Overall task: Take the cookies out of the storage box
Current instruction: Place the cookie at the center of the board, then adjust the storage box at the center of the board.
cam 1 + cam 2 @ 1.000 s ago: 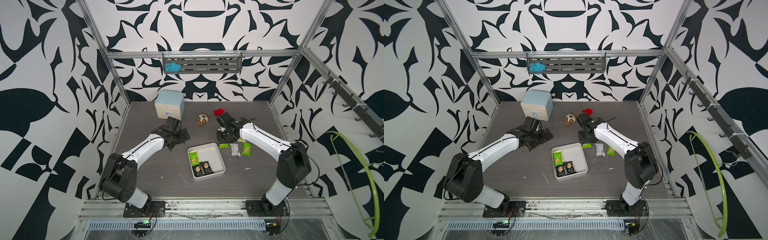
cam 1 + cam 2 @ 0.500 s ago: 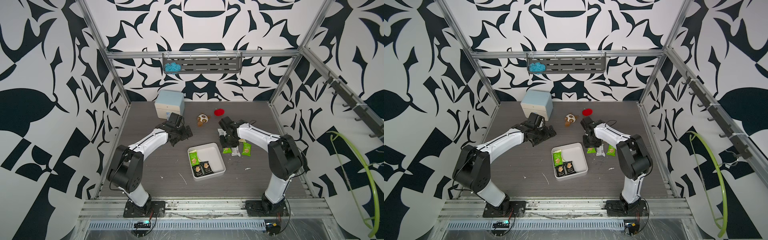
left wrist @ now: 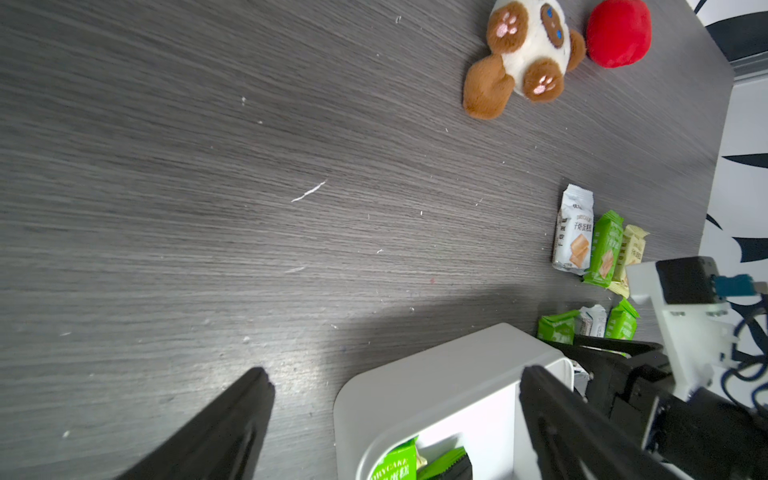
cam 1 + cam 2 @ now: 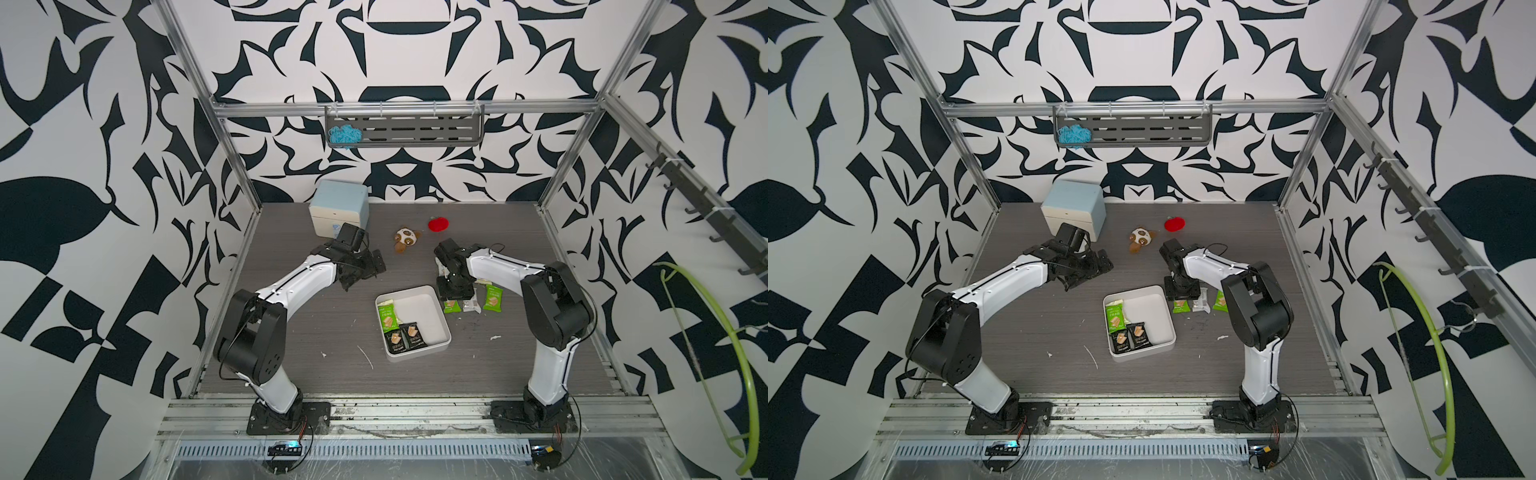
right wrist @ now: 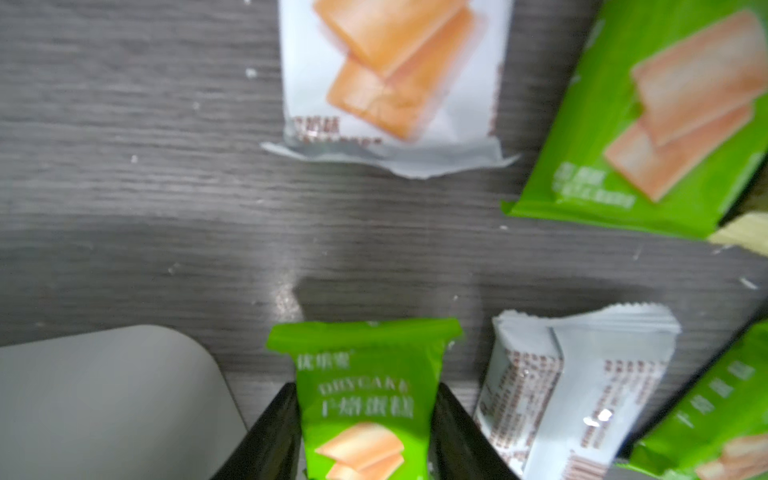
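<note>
The storage box (image 4: 420, 308), a shallow white tray, is sitting on the dark wood-grain table (image 4: 316, 324) between the two arms. Some of the cookies are lying flat inside it along the wall nearest the left arm: a cream packet (image 4: 385, 300) in the far corner, a green packet (image 4: 387, 319) next to it, and two black packets (image 4: 395, 341) side by side at the near end. Just outside the box, by its far corner on the right arm's side, a loose green packet (image 5: 365, 353) and a loose white packet (image 5: 582, 374) are lying on the table. A row of three packets (image 3: 598, 245) (white, green, cream) is lying a little farther from the box. The right gripper (image 5: 365, 388) is pointing down over the loose green packet. Its black fingers (image 5: 274, 432) are standing on either side of the wrapper and touching its edges; I cannot tell whether they are squeezing it. The left gripper (image 3: 392, 369) is hovering off the box's far corner on the left arm's side, its fingers spread wide with nothing between them. Beyond the box, toward the back wall, a brown-and-white plush toy (image 4: 405, 240), a red soft toy (image 4: 439, 224) and a pale-blue-topped cabinet (image 4: 338, 205) are resting on the table.
</note>
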Tool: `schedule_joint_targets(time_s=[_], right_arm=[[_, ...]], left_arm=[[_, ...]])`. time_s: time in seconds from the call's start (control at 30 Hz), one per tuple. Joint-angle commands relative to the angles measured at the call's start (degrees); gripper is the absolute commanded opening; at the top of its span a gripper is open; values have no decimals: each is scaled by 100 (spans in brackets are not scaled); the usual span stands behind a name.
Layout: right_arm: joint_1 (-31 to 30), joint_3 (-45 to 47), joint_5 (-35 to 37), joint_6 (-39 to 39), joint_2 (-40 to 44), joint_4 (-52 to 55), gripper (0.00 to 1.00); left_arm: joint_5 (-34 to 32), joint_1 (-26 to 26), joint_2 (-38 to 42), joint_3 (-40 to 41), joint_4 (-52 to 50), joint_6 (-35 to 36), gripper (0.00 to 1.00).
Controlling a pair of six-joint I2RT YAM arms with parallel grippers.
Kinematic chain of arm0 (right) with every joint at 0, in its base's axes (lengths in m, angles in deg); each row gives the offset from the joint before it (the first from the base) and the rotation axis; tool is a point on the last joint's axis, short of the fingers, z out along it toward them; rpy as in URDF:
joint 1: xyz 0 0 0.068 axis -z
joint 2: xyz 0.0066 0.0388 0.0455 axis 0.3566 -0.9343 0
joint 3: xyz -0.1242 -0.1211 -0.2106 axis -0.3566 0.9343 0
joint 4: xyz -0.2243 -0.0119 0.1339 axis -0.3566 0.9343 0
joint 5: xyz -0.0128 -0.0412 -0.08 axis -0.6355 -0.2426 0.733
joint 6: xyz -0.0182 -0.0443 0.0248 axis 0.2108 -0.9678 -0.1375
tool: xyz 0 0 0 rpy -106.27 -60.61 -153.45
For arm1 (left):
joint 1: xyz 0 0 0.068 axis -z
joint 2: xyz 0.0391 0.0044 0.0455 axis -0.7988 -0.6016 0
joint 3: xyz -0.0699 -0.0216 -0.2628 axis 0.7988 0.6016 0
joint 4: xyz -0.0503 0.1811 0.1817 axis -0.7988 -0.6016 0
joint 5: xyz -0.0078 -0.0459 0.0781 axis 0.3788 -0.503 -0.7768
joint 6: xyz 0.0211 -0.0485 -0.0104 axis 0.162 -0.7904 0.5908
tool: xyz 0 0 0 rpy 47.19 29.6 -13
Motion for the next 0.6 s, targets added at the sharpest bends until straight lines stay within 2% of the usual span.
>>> schedule_joint_targets(time_s=[0.0, 0.17, 0.27, 0.33, 0.43, 0.5, 0.57], right_arm=[[30, -92, 69, 8, 221, 117, 58], [24, -106, 135, 88, 666, 419, 58], [28, 52, 131, 188, 1015, 648, 52], [30, 199, 120, 239, 1226, 761, 38], [28, 473, 43, 263, 1528, 843, 11], [30, 696, -35, 304, 1738, 841, 2], [16, 959, -217, 334, 1941, 773, 0]], left_arm=[[98, -22, 83, -22, -196, 87, 99], [223, -14, 209, 9, -281, 59, 99], [279, 28, 294, 3, -337, -16, 99], [218, 83, 364, -1, -373, -17, 99], [107, 176, 483, -10, -475, -65, 99], [-21, 253, 599, 40, -498, -155, 99], [-107, 345, 699, 105, -495, -306, 99]])
